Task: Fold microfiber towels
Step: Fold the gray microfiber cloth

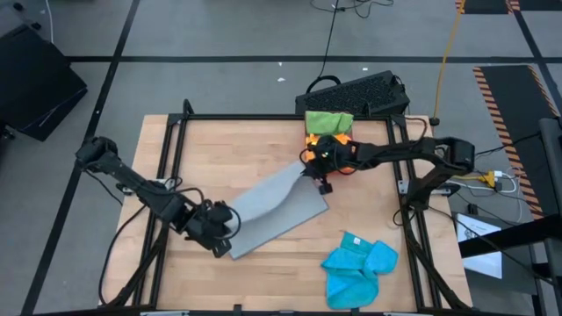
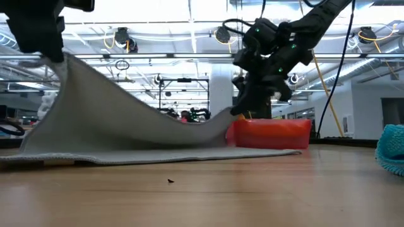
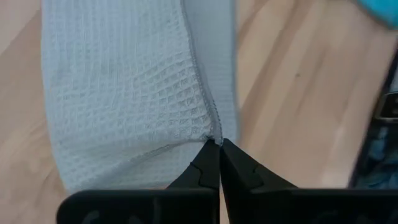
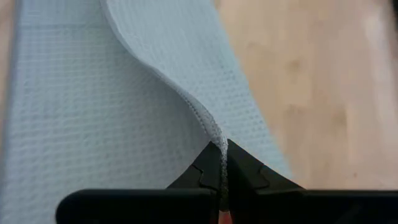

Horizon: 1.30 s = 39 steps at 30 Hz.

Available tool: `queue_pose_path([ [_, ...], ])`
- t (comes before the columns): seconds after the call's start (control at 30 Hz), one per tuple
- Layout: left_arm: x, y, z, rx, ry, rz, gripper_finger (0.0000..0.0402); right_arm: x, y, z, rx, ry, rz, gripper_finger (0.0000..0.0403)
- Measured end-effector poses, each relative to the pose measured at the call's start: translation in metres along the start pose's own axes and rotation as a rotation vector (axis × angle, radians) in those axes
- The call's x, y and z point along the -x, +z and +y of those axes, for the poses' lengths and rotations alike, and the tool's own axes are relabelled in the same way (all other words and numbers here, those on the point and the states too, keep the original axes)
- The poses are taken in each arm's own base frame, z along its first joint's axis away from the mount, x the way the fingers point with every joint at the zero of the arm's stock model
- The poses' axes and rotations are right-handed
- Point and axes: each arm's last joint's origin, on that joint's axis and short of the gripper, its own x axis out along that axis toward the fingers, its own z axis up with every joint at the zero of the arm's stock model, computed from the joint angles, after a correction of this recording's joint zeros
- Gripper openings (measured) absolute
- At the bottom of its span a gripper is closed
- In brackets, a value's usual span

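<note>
A grey waffle-weave microfiber towel (image 1: 277, 206) lies slantwise across the middle of the table. Its lower part lies flat on the wood, and one edge is raised at both ends. My left gripper (image 1: 224, 230) is shut on the raised corner nearer the table's front left. My right gripper (image 1: 314, 168) is shut on the raised corner at the far right, just in front of the red tray (image 2: 268, 133). In the low view the towel (image 2: 126, 126) sags in a curve between the two grippers. My left gripper pinches the towel's corner (image 3: 211, 134) between its two fingertips, where two hems meet. The fingers slant down at it. That corner (image 2: 63, 60) is held high above the table, and the cloth slopes away from it down to the wood. My right gripper pinches the hemmed edge at the other corner (image 4: 217, 140) between its fingertips, one layer, with the fingers slanting down. This corner (image 2: 230, 120) is raised only a little above the table. The cloth curves down from it onto the flat layer beneath.
A folded bright green towel (image 1: 327, 121) lies at the far edge, by the tray. Crumpled bright blue towels (image 1: 358, 268) lie at the front right. A black case (image 1: 360, 92) sits beyond the far edge. There is bare wood at the front (image 2: 189, 195).
</note>
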Motion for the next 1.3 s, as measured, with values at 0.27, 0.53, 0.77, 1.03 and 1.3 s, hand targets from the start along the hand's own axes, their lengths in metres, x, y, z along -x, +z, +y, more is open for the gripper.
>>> queue_pose_path([
  [0.27, -0.013, -0.009, -0.016, -0.061, -0.025, -0.033, 0.0003, -0.006, -0.002, 0.017, -0.042, 0.08, 0.074, 0.0004],
  [0.53, -0.033, -0.026, -0.024, -0.057, 0.017, 0.033, 0.0003, -0.005, -0.007, 0.028, -0.062, 0.142, 0.156, 0.0004],
  [0.77, -0.042, -0.032, -0.027, -0.059, 0.027, 0.049, 0.0003, -0.005, -0.01, 0.031, -0.095, 0.166, 0.178, 0.0004],
  [1.03, -0.042, -0.035, -0.029, -0.069, 0.019, 0.057, 0.0003, -0.007, -0.022, 0.043, -0.158, 0.226, 0.201, 0.0004],
  [1.3, -0.042, -0.036, -0.03, -0.064, 0.007, 0.074, 0.0003, -0.008, -0.02, 0.054, -0.209, 0.277, 0.196, 0.0004],
])
